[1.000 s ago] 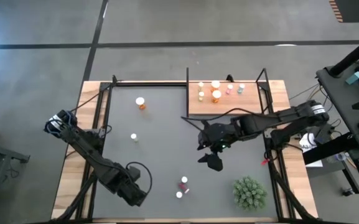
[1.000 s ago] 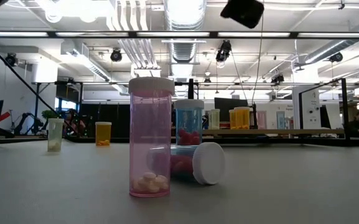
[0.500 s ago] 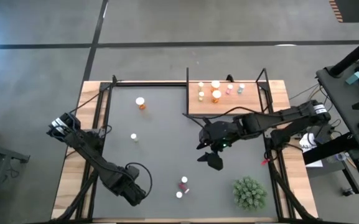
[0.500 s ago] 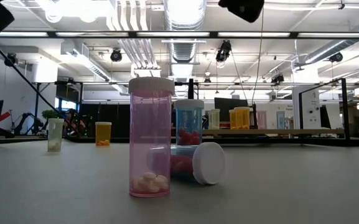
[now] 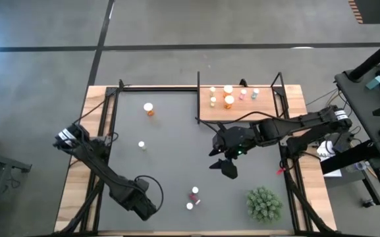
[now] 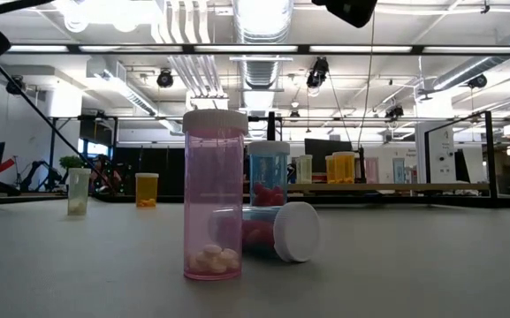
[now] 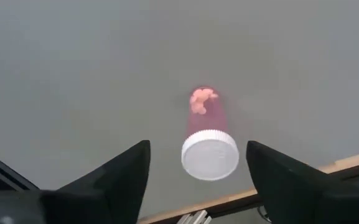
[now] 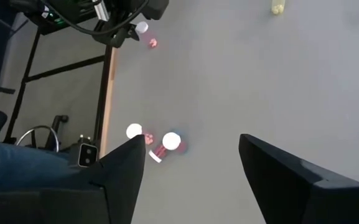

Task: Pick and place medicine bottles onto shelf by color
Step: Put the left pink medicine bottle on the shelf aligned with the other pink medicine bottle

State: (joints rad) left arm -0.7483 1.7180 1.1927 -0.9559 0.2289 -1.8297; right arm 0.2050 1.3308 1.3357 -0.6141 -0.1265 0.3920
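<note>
No label or writing is readable on any bottle. My left jaws (image 7: 198,180) stand open and empty over a pink bottle (image 7: 208,138) near the counter's (image 5: 170,151) near-left edge. My right jaws (image 8: 191,171) hang open, holding nothing, at mid-counter just near of the shelf (image 5: 239,112), where several bottles (image 5: 228,101) stand. One pink and two blue bottles (image 5: 193,195) sit near-centre; how one lies is hard to tell from above.

Place: an industrial robotics lab.
Overhead: exposed ducts (image 6: 253,53) and strip lights are seen.
Floor: bare concrete (image 5: 176,33).
Background: equipment racks (image 6: 25,163) are visible.
</note>
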